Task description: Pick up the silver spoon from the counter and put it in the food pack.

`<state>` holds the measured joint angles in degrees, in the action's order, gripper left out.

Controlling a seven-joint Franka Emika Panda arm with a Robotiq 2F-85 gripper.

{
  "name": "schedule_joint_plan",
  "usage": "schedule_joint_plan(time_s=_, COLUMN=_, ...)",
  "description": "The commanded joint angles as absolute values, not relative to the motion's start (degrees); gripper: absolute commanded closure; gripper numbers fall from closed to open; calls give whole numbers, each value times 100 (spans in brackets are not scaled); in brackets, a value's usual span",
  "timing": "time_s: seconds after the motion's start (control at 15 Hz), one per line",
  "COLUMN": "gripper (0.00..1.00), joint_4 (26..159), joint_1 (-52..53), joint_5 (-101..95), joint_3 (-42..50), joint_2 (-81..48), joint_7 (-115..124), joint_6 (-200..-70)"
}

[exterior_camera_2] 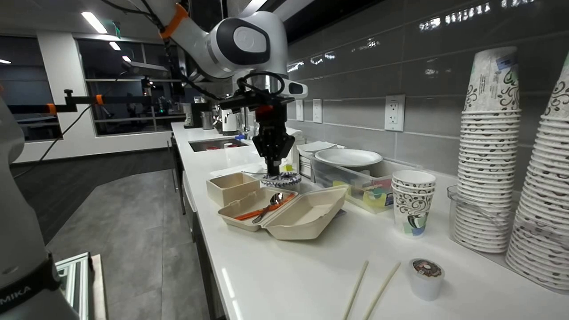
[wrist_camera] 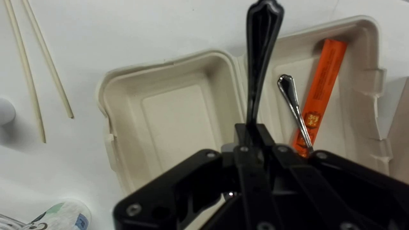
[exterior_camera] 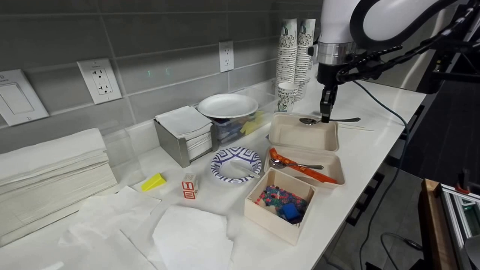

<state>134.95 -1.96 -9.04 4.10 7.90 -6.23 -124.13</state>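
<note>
My gripper [exterior_camera: 325, 119] is shut on the silver spoon [exterior_camera: 348, 120], roughly at its middle, and holds it level in the air. In the wrist view the spoon's dark handle [wrist_camera: 263, 38] points up past the fingertips [wrist_camera: 252, 127]; its bowl is mostly hidden by the gripper. The tan food pack [exterior_camera: 303, 138] lies open below, also seen in an exterior view [exterior_camera_2: 306, 220]; in the wrist view the gripper is over its hinge side [wrist_camera: 179, 118]. A second spoon [wrist_camera: 295, 107] lies in one half of the pack, across an orange packet [wrist_camera: 324, 80].
A smaller square box [exterior_camera: 272, 221] with blue and colourful items stands against the pack. A patterned bowl [exterior_camera: 216, 167] is beside them. Paper cups [exterior_camera_2: 413, 200], tall cup stacks [exterior_camera_2: 489, 169], chopsticks [exterior_camera_2: 380, 291] and a small pod [exterior_camera_2: 426, 282] stand or lie on the counter.
</note>
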Motion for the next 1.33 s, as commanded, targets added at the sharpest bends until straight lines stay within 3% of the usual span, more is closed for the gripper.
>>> schedule_joint_plan(time_s=0.0, gripper=98, joint_4=13520, joint_1=-108, joint_5=-694, joint_3=266, joint_2=681, joint_7=-660, joint_6=-12399)
schedule_joint_plan(time_s=1.27, gripper=98, joint_4=13591, joint_1=159, joint_5=-160, joint_3=-247, joint_2=-740, joint_7=-1122, joint_6=-14629)
